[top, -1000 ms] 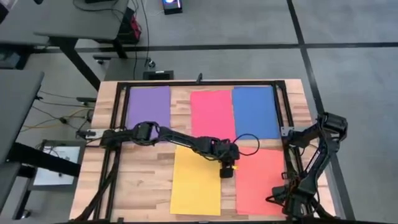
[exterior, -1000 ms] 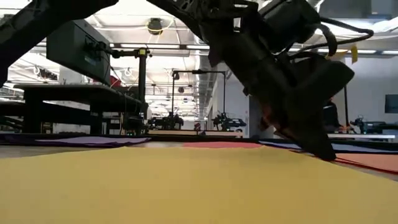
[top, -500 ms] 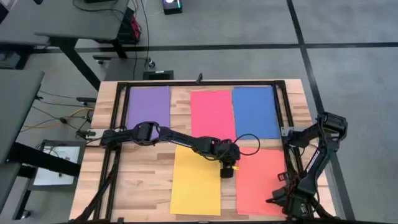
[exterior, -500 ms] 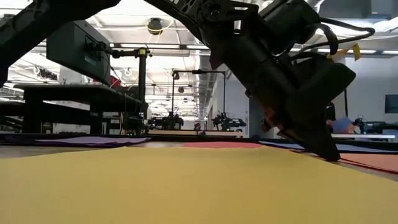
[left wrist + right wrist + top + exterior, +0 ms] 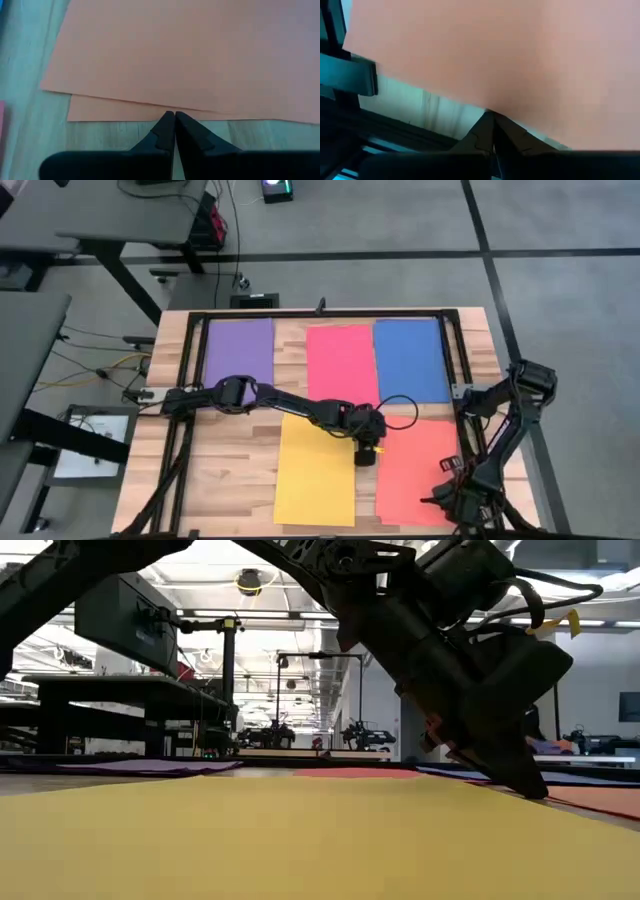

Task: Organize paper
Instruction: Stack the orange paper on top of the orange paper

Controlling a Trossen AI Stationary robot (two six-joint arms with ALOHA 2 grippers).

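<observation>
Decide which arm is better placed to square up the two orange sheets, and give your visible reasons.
Probably the left. The left gripper sits with jaws shut at the edge of the orange sheets, mid-table. The right gripper, also shut, is at their near corner by the frame.

We see a yellow sheet spread across the whole foreground of the surface. A dark arm slants down from above, its left gripper closed to a tip touching the surface just past the yellow sheet's edge. Beyond the fingers lies an orange sheet; beside them, farther off, a red sheet and a purple sheet.
</observation>
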